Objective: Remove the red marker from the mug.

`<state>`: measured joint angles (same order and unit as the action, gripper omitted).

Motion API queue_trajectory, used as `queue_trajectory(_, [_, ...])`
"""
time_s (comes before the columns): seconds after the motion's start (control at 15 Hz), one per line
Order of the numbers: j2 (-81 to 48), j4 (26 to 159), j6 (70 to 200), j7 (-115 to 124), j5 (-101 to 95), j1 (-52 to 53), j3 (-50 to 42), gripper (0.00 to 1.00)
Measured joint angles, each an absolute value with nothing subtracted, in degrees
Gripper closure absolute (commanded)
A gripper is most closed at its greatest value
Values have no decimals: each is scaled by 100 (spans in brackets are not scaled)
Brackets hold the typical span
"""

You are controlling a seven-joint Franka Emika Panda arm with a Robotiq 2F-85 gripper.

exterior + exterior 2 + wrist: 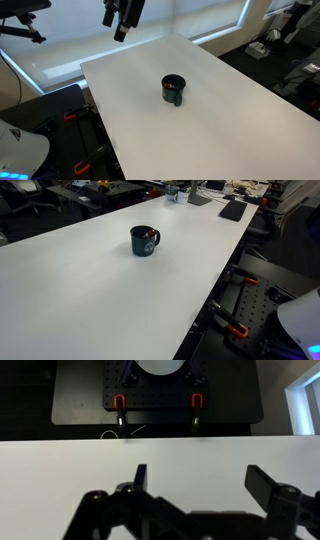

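Big white table (210, 125) in an office room. Near its middle, the mug (144, 242), standing up, with the red marker (150, 231) inside, tip just over the rim. Up high by the far edge, the gripper (121, 30), claw spread wide, holding nothing, well apart from the mug.

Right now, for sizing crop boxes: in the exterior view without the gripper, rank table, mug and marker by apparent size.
Table, largest.
Mug, next.
Marker, smallest; only a red bit shows inside the mug.
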<state>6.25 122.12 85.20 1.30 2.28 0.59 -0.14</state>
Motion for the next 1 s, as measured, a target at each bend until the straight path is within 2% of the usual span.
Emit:
queue_trajectory(0.27, [485, 12182, 8520, 155, 237, 17, -39, 0])
queue_trajectory(0.67, [-410, 11623, 8517, 296, 316, -147, -155, 0])
queue_trajectory(1.0, [-426, 11624, 8517, 286, 315, -145, -153, 0])
